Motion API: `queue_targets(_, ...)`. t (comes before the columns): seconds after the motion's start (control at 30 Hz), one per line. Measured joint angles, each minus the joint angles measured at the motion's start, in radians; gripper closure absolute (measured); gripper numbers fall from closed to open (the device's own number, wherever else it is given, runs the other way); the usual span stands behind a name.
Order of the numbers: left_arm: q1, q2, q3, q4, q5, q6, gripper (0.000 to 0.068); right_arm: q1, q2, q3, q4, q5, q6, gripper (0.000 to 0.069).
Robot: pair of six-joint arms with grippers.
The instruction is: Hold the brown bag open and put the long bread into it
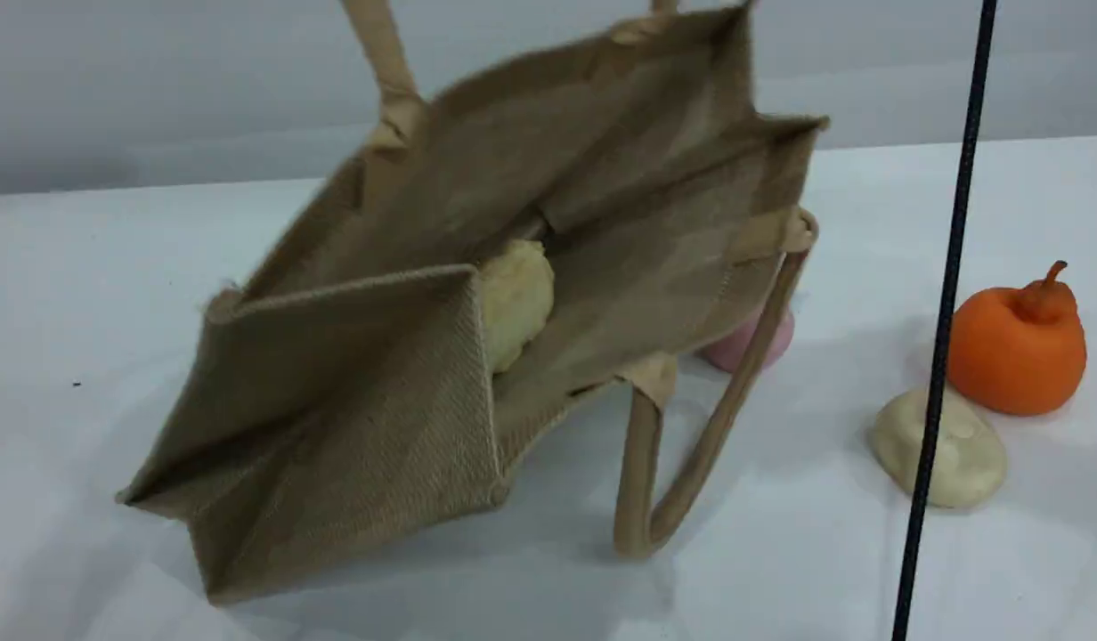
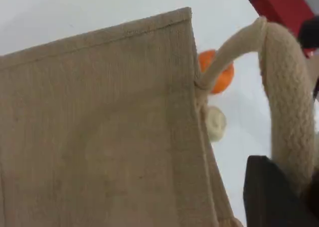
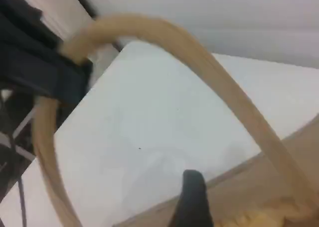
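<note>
Brown bag (image 1: 593,214) is tilted with its mouth open toward 3 o'clock. Its upper handle (image 1: 381,62) runs up out of the scene view at 11 o'clock. The left hand (image 2: 291,192) is clamped on that handle, whose thick rope loop passes right against the dark fingertip in the left wrist view. The bag's folded side panel faces 7 o'clock, and its low corner looks to be on the worktop (image 1: 85,294).

The lower handle (image 1: 642,499) hangs off the near rim at 5 o'clock, and its loop reaches down to the worktop.

Long bread (image 1: 513,298) is inside the bag with its pale side out. It sits against the inner fold of the side panel, well in from the mouth rim.

Pink ball (image 1: 784,334) is at 3 o'clock of the bag, partly hidden behind the lower handle and close to the bag's rim. Cream bun (image 1: 967,458) and orange toy fruit (image 1: 1016,343) sit well apart from the bag at 4 and 3 o'clock, just beside each other. A black cable (image 1: 954,249) runs top to bottom across the front of the bun.

For the right hand (image 3: 192,202), only one dark fingertip shows, above the bag's rim, so I cannot tell how wide it stands.

Open room: the worktop is bare at 9 o'clock and at 6 o'clock of the bag. The 3 o'clock side is crowded.
</note>
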State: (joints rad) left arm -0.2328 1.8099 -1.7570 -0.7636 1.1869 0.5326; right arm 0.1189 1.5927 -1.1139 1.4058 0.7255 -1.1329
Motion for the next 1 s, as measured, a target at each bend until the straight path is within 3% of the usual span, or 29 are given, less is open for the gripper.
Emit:
queue_targets(0.4, -0.011, 0.133, 0.001, -0.009, -0.033, -0.001, 0.0581, 0.001, 0.0, 0.0, -0.002, 0.002, 0.0, 0.0178)
queue_targets(0.77, -0.011, 0.212, 0.004, 0.0, -0.001, -0.003, 0.0376, 0.001, -0.003, 0.0, -0.005, 0.016, -0.001, 0.0178)
queue_targets(1.0, -0.011, 0.214, 0.039, 0.003, 0.009, -0.003, 0.0315, 0.001, -0.078, 0.0, -0.069, 0.017, 0.015, 0.0178)
